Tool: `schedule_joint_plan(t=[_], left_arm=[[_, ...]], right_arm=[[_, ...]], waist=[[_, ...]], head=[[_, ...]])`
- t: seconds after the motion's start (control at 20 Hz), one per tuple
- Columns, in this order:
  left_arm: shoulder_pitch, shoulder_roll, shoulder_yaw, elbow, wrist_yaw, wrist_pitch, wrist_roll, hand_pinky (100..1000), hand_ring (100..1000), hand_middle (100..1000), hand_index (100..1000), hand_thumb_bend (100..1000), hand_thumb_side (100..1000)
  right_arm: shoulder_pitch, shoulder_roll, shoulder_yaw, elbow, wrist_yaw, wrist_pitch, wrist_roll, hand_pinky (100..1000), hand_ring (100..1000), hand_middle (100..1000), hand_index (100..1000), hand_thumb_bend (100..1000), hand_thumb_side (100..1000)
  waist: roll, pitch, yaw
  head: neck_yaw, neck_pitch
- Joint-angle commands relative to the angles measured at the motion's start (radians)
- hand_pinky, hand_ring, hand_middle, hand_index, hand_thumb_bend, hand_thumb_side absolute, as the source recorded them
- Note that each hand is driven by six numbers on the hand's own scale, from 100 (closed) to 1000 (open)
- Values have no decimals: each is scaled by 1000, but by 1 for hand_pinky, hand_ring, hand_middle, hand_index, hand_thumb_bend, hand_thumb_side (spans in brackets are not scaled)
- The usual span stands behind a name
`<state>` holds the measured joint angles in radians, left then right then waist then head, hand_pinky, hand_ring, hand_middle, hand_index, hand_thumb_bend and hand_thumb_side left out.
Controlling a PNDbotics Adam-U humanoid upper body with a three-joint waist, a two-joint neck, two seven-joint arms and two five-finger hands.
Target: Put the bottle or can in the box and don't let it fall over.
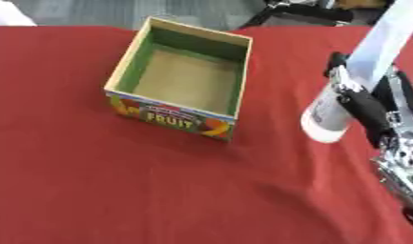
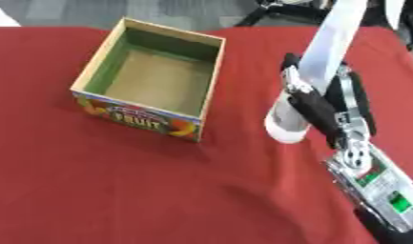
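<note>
While the right hand [image 2: 322,107] curls its fingers around the white bottle [image 1: 325,119], the bottle hangs tilted, its base low toward the box [image 1: 182,78] and its long axis apparently rising up-right, above the red cloth [image 1: 92,181], right of the box.

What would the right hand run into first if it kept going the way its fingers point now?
Nothing new: the right hand already has its fingers curled around the white bottle. Further left lies bare red tablecloth; the fruit box sits further left, probably off that line.

The hand [image 2: 322,112] hides much of the bottle [image 2: 286,125].
</note>
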<state>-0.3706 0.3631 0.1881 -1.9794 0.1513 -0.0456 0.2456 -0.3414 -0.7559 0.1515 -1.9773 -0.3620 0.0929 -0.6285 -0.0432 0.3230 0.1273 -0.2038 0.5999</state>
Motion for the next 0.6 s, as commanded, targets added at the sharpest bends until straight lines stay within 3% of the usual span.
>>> schedule_joint_plan(t=[0.05, 0.3, 0.5, 0.55, 0.6], left_arm=[[-23, 4, -5, -21, 10, -2, -10, 494, 1000, 1000, 590, 130, 696], [-44, -8, -16, -21, 18, 1, -23, 492, 1000, 1000, 589, 133, 703], [-71, -14, -29, -21, 26, 0, -37, 492, 1000, 1000, 589, 134, 702], [-82, -14, -34, -21, 29, -1, -41, 493, 1000, 1000, 589, 123, 684], [-96, -13, -40, -21, 33, -2, -46, 493, 1000, 1000, 589, 137, 700]], right_arm=[[-52, -74, -30, -17, -45, 30, -42, 907, 591, 130, 113, 100, 442], [-127, -130, -40, 44, -113, 54, -83, 904, 590, 130, 116, 100, 435], [-160, -185, -64, 60, -127, 32, -94, 904, 599, 132, 117, 100, 442], [-165, -198, -71, 62, -126, 24, -98, 906, 603, 139, 121, 100, 371], [-166, -207, -78, 61, -123, 15, -101, 906, 604, 140, 122, 100, 438]], waist=[[1, -9, 12], [-8, 12, 52], [-25, 30, 96], [-34, 37, 113], [-43, 43, 128]], head=[[-21, -24], [-53, -37], [-70, -51], [-74, -62], [-79, -72]])
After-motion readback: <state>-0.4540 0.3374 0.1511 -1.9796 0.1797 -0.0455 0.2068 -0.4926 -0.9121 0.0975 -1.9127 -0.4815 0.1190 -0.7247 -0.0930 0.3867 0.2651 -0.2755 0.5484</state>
